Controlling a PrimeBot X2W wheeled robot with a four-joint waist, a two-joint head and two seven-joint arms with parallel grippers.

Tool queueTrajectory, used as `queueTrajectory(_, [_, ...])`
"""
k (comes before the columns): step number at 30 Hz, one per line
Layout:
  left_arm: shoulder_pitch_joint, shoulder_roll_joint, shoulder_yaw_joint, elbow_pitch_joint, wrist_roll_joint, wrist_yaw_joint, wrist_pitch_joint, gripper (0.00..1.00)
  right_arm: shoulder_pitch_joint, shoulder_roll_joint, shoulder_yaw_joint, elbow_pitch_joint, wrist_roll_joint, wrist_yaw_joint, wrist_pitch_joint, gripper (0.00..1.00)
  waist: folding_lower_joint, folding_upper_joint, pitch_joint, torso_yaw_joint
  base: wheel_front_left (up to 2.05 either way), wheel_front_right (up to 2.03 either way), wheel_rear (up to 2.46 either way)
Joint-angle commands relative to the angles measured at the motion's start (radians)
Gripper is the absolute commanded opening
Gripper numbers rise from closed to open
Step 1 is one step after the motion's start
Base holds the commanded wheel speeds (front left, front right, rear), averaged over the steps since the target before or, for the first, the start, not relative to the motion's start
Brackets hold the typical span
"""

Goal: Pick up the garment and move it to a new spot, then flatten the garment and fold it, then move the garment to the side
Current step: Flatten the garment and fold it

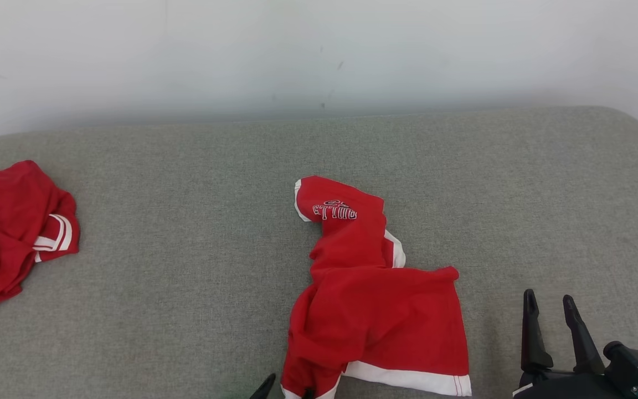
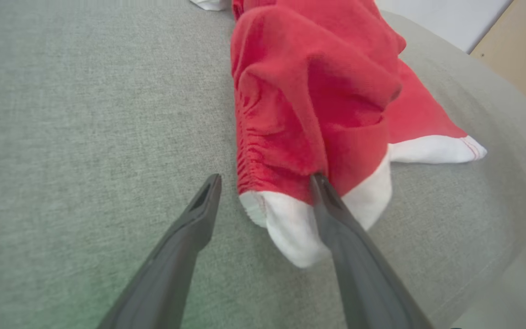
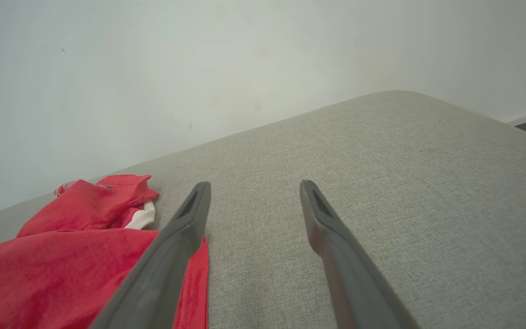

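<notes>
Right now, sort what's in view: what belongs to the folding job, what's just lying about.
Job: middle red garment; left gripper, open at its white hem; right gripper, open to its right.
Lying about: second red garment at the left; grey cushion underneath.

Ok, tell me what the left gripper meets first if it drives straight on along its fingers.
The crumpled red garment with white hems: the left gripper, jaws open, has one white hem end between its fingers, so cloth likely comes at once, though depth is unclear.
</notes>
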Motion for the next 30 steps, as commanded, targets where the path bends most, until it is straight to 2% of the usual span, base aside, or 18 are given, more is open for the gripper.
queueTrajectory(1, [-0.023,-0.005,-0.016,0.006,0.005,0.002,-0.002,1.00,-0.008,0.001,-0.005,0.000,-0.007,-0.002,-0.002,1.00,0.0000,0.0000,0.000,-0.001,0.00,0.00,0.00])
queueTrajectory(9, [-0.067,-0.013,-0.084,0.053,-0.015,0.002,-0.002,1.00,-0.012,0.001,-0.001,0.003,-0.007,-0.002,-0.002,1.00,0.0000,0.0000,-0.004,-0.010,0.00,0.00,0.00])
queueTrajectory(10, [-0.068,-0.013,-0.085,0.057,-0.023,0.002,-0.002,0.84,-0.011,0.001,-0.002,0.002,-0.007,-0.002,-0.002,1.00,0.0000,0.0000,-0.004,-0.011,0.00,0.00,0.00])
queueTrajectory(12, [-0.071,-0.013,-0.066,0.051,-0.038,0.002,-0.002,0.00,-0.010,0.001,-0.002,-0.002,-0.004,-0.002,-0.002,1.00,0.0000,0.0000,-0.003,-0.014,0.00,0.00,0.00])
queueTrajectory(19, [-0.074,0.016,0.076,-0.019,-0.012,0.010,-0.002,0.00,-0.007,0.001,-0.009,-0.008,0.004,-0.002,-0.002,1.00,0.0000,0.0000,-0.002,-0.014,0.00,0.00,0.00])
queueTrajectory(26, [-0.032,0.057,0.236,-0.215,0.089,0.069,-0.002,0.00,0.004,0.001,-0.007,-0.009,0.014,-0.002,-0.002,1.00,0.0000,0.0000,-0.004,0.000,0.00,0.00,0.00])
queueTrajectory(30, [0.022,0.043,0.273,-0.272,0.111,0.068,-0.002,0.00,0.009,0.001,-0.006,-0.005,0.015,-0.002,-0.002,1.00,0.0000,0.0000,-0.007,0.006,0.00,0.00,0.00])
